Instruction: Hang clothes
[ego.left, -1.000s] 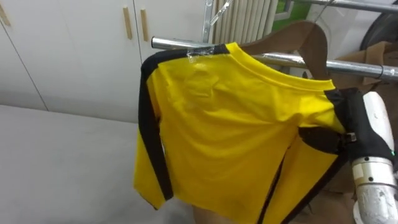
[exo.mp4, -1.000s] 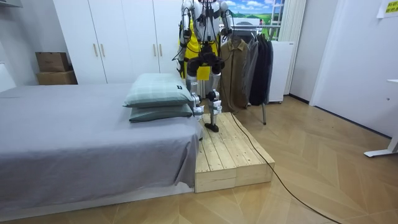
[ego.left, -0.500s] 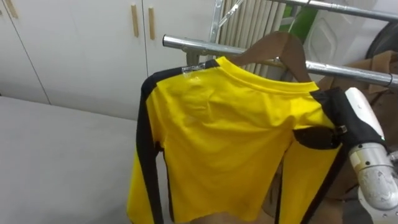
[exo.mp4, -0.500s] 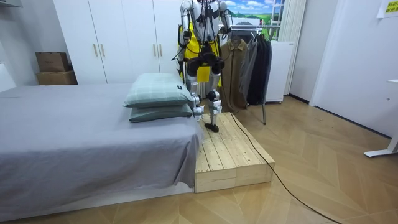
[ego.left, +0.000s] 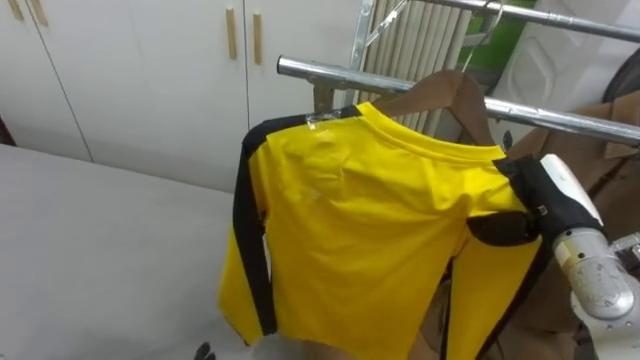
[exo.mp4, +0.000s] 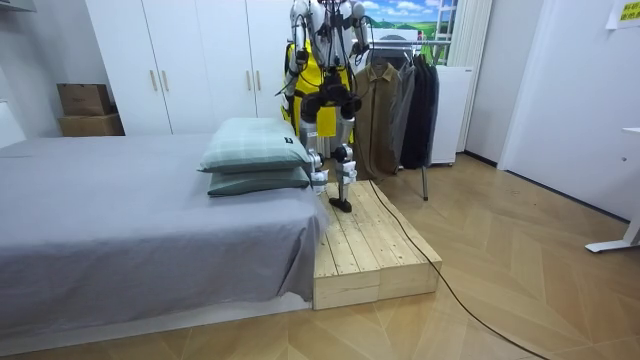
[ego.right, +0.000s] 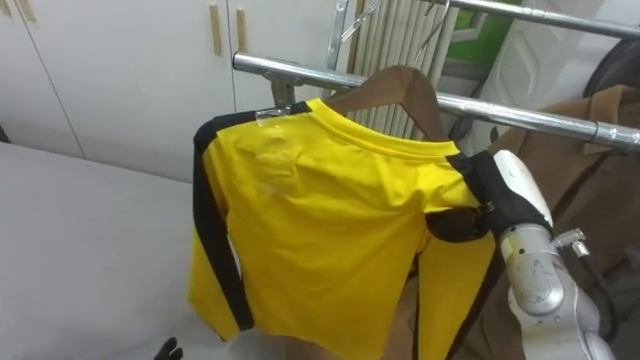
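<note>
Rail (ego.left: 320, 70) behind hanger (ego.left: 455, 88) half under shirt (ego.left: 370, 230)

From my seat I see a metal rail (ego.left: 310, 71) crossing the eye view from 11 o'clock down to 3 o'clock, with a second bar (ego.left: 570, 20) above it at 1 o'clock. A wooden hanger (ego.left: 450, 90) bearing a yellow shirt (ego.left: 360, 230) sits against the rail; I can't tell if its hook is over it. At 8 o'clock lies the grey bed (ego.left: 100, 240). In the room view, two pillows (exo.mp4: 255, 145) are stacked at the bed's corner, beside the wooden platform (exo.mp4: 375, 245) on the floor (exo.mp4: 520, 290).
</note>
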